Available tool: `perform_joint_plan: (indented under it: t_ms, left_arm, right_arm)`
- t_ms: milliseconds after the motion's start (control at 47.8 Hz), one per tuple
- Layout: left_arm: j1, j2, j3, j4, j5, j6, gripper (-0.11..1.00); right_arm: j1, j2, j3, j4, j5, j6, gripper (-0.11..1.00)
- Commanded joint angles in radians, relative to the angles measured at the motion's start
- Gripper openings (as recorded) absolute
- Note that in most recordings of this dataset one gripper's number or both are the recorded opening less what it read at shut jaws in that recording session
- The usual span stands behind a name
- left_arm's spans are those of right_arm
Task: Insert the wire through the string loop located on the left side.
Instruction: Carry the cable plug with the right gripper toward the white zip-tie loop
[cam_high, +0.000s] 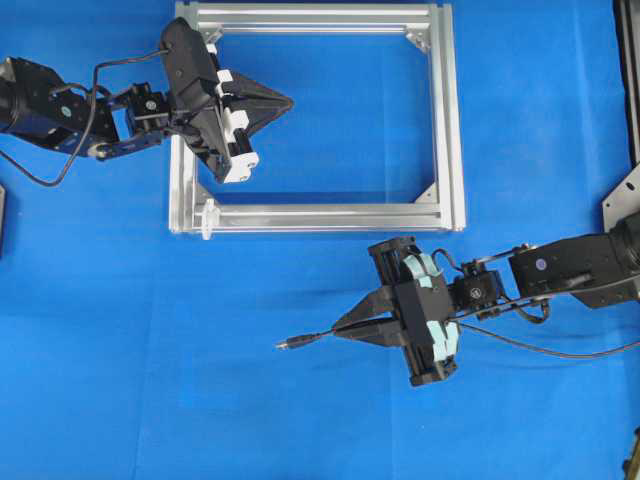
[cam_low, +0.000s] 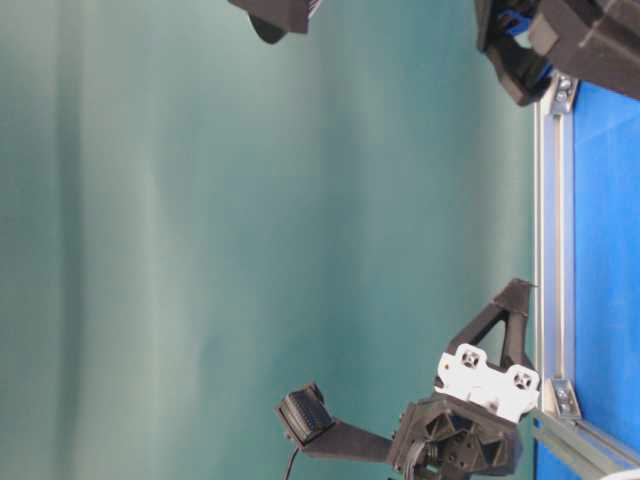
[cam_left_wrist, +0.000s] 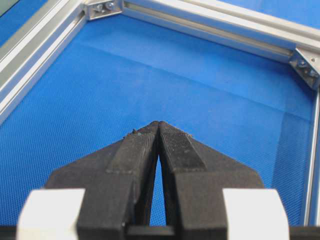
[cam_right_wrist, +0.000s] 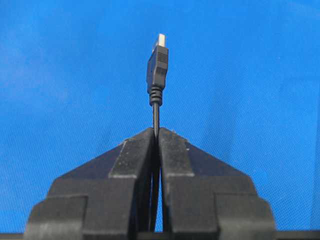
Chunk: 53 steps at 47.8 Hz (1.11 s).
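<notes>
A blue cloth (cam_high: 300, 420) covers the table. From overhead, the left gripper (cam_high: 288, 101), jaws pressed together, sits inside the aluminium frame (cam_high: 448, 120); no string loop can be seen on the frame. The right gripper (cam_high: 336, 332) pinches the wire (cam_high: 310, 338). In the right wrist view, the plug (cam_right_wrist: 157, 65) juts ahead of the jaws.

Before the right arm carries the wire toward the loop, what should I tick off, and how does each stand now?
1. Right gripper jaws shut on the wire: ok.
2. Plug tip projects past the jaws, in line with them: ok.
3. Left gripper shut, holding nothing: ok.
4. String loop located: cannot tell; only a small white piece at the frame's lower left corner.
5. Wire trailing free behind the right gripper: ok.
</notes>
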Motion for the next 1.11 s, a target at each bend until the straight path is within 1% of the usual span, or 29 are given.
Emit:
perform_joint_plan:
  t_ms: [0,460,628,858,1088]
  left_arm:
    - [-0.002,-0.032,-0.006,0.002,-0.005,-0.002,0.00]
    - [-0.002,-0.035,-0.002,0.003,-0.006,-0.003,0.00]
    - [-0.003,-0.035,-0.002,0.003,-0.005,-0.015,0.00]
    - [-0.003,-0.037,0.002,0.003,-0.005,-0.018,0.00]
    - [-0.003,-0.037,0.002,0.003,-0.005,-0.020,0.00]
  right_arm:
    - [-0.002,-0.026,-0.017,-0.002,-0.003,-0.002,0.00]
    - [-0.002,-0.026,-0.017,-0.003,-0.005,-0.002,0.00]
    - [-0.023,-0.026,-0.015,-0.002,-0.008,-0.003,0.00]
    - [-0.107,-0.032,-0.009,-0.002,-0.008,-0.005,0.00]
    - [-0.232,-0.035,-0.003,-0.002,-0.009,-0.005,0.00]
